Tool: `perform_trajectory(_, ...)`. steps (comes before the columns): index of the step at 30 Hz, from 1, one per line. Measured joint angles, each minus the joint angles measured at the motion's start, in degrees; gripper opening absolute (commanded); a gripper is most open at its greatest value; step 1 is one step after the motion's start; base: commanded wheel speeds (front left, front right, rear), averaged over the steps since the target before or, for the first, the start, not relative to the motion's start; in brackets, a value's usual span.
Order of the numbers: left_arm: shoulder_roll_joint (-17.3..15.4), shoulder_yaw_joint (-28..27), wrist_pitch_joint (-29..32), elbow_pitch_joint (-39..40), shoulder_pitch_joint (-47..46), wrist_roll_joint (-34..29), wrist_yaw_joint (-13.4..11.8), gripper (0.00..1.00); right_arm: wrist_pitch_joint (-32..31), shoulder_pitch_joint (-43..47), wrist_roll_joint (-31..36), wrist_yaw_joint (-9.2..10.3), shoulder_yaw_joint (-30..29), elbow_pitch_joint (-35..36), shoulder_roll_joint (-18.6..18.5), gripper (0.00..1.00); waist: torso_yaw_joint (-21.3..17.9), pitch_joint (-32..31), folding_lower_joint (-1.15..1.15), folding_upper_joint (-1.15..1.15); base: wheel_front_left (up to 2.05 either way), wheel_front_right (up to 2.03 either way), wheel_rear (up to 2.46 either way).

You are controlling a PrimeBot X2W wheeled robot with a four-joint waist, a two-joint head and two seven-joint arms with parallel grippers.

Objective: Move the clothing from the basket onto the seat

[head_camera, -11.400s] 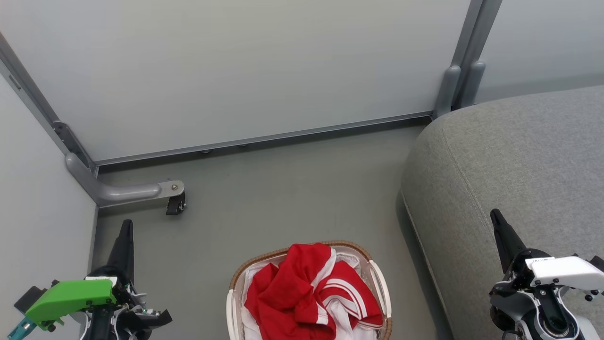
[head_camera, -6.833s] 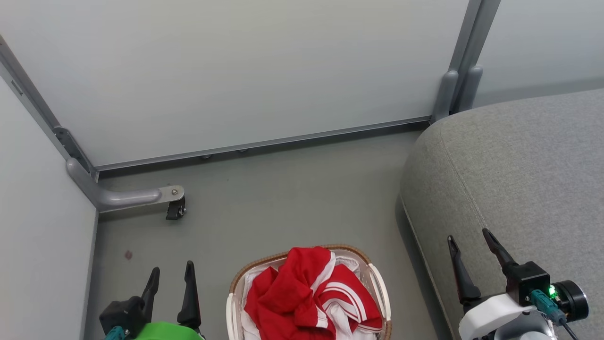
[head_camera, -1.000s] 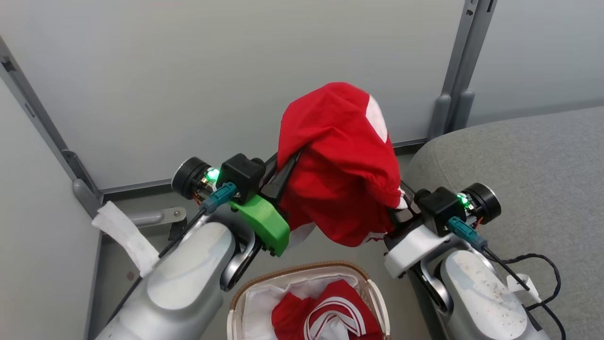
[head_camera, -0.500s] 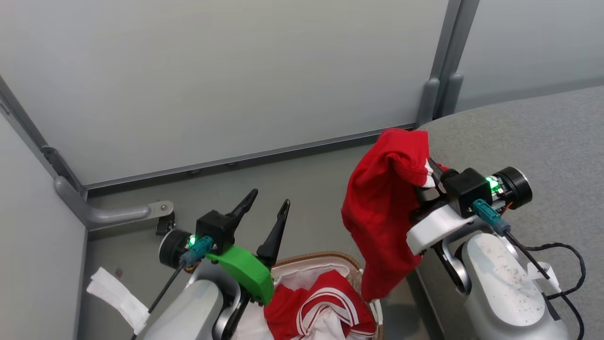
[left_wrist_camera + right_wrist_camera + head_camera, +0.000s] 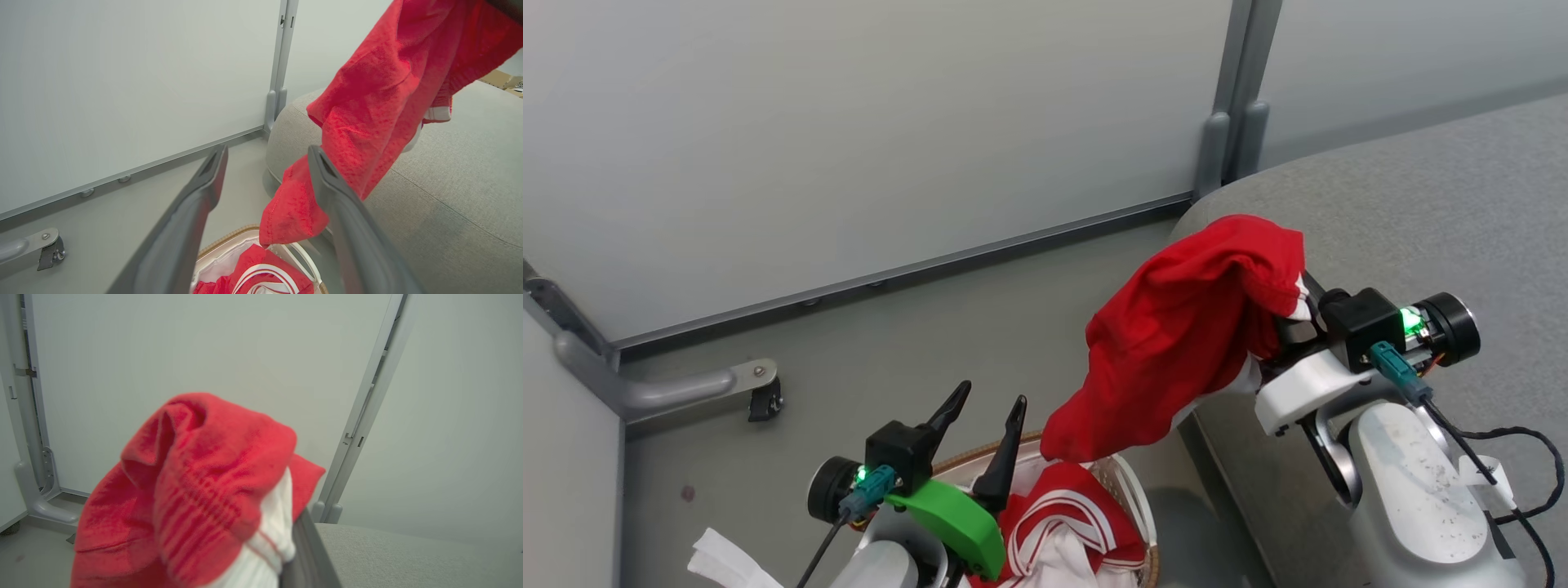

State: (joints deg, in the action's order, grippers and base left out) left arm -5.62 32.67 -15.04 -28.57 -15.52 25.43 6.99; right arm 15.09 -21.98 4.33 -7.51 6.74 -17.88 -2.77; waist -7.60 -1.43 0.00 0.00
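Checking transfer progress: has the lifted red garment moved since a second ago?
Yes. The red garment has shifted rightward, from beside the seat to overlapping its corner.

An office-like test bay is suggested by pale partition panels (image 5: 849, 122) framed in grey metal, a castored foot (image 5: 686, 390), smooth grey flooring (image 5: 947, 343) and an upholstered seat (image 5: 1421, 204).

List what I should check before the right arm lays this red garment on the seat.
1. Right gripper shut on the red garment: ok.
2. Left gripper open, holding nothing: ok.
3. Red garment over the seat: not ok; most hangs beside its edge, over the floor.
4. Its lower end clear of the basket: cannot tell; it dangles right by the rim.
5. Basket emptied: not ok; a striped garment lies inside.
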Motion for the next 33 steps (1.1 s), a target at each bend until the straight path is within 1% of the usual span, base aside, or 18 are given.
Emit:
perform_trajectory(4,0.8,-0.8,0.0,0.4,0.6,-1.0,0.1,1.0,0.0,0.1,1.3,-0.02,-1.6,-0.1,0.0,0.0,-2.5,0.3,0.0,0.0,0.0,0.0,0.0)
perform_trajectory(9,1.5,-0.8,0.0,0.5,0.9,-1.9,0.3,1.0,0.0,0.3,2.8,-0.02,-4.0,-0.1,0.0,0.0,-6.6,0.8,0.0,0.0,0.0,0.0,0.0)
perform_trajectory(16,2.3,1.3,0.0,1.3,1.0,-1.9,0.4,1.0,0.0,0.9,4.5,-0.02,-7.1,-0.1,-0.1,0.0,-12.4,1.8,0.0,0.0,0.0,0.0,0.0)
perform_trajectory(22,2.4,2.5,0.0,1.6,0.8,-1.9,0.4,1.0,0.0,1.5,4.8,-0.02,-8.8,0.0,0.0,0.0,-16.4,2.9,0.0,0.0,0.0,0.0,0.0)
perform_trajectory(25,2.4,3.1,0.0,1.6,0.7,-1.9,0.4,1.0,0.0,1.6,4.8,-0.02,-9.6,0.0,-0.1,0.0,-17.3,3.9,0.0,0.0,0.0,0.0,0.0)
perform_trajectory(29,2.3,4.1,0.0,1.9,-0.5,-2.0,0.4,1.0,0.0,1.3,4.6,-0.02,-11.0,0.2,0.0,0.0,-17.5,5.8,0.0,0.0,0.0,0.0,0.0)
perform_trajectory(33,1.4,5.1,0.0,2.2,-2.0,-2.3,0.4,1.0,0.0,-2.0,5.2,-0.02,-12.2,0.1,0.0,0.0,-17.0,8.1,0.0,0.0,0.0,0.0,0.0)
